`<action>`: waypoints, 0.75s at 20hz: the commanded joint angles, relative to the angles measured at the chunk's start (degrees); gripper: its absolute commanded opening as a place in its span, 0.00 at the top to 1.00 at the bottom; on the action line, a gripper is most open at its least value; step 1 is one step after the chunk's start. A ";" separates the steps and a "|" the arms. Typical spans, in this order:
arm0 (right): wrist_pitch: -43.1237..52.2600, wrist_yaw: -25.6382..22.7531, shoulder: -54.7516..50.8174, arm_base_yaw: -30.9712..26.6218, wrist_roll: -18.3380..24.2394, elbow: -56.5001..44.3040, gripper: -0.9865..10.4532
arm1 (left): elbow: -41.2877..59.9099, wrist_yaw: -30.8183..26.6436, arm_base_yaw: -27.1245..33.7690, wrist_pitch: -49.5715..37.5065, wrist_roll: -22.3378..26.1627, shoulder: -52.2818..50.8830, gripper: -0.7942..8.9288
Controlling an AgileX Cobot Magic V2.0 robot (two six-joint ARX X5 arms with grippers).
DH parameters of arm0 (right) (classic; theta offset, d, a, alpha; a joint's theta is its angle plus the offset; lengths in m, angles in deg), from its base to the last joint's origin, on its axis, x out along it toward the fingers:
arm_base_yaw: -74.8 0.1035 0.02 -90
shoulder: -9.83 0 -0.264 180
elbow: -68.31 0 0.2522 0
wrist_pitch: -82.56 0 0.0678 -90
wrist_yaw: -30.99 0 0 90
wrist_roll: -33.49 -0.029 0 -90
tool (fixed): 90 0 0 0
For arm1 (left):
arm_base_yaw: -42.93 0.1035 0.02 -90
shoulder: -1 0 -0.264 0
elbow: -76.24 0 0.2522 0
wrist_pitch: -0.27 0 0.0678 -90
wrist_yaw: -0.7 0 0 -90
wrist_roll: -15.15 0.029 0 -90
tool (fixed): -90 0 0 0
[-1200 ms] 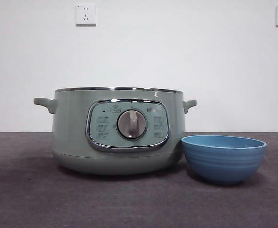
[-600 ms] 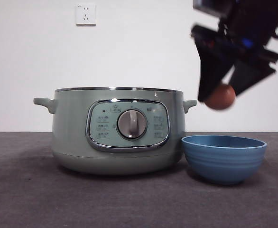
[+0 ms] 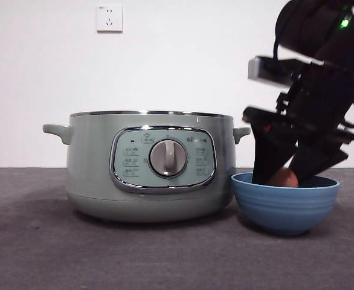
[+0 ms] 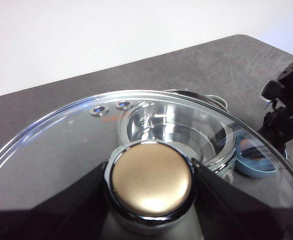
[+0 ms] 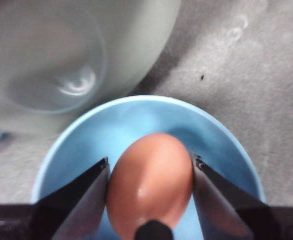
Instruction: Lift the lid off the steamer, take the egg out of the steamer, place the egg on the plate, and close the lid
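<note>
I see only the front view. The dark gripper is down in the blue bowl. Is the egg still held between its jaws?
Observer: Yes. The right wrist view shows the right gripper shut on the brown egg above the blue bowl.
Operator: I cannot find the lid. Where is it?
Observer: The left gripper holds the glass lid by its knob, up off to the side of the steamer.
Operator: Is anything left inside the steamer?
Observer: Through the glass, only its shiny metal inside shows.

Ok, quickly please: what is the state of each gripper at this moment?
Left gripper: closed on the knob of the lid, held up off to the side of the steamer.
Right gripper: closed on the egg, lowered into the plate.
</note>
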 commanded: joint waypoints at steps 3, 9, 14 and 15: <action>1.09 0.09 3.76 0.07 0.13 -0.61 0.93 | -1.01 0.00 -0.04 -2.51 -0.39 -0.42 0.93; 0.55 0.11 4.90 0.09 0.31 -0.61 0.90 | -1.01 -0.04 -0.04 -2.49 -0.39 0.37 0.93; -0.02 0.11 4.74 0.17 0.74 -0.59 0.63 | -1.01 0.00 -0.04 -3.32 -0.37 2.69 0.93; 0.02 0.11 4.55 0.17 0.74 -0.59 0.63 | -0.98 0.04 -0.04 -3.96 -0.37 3.17 0.93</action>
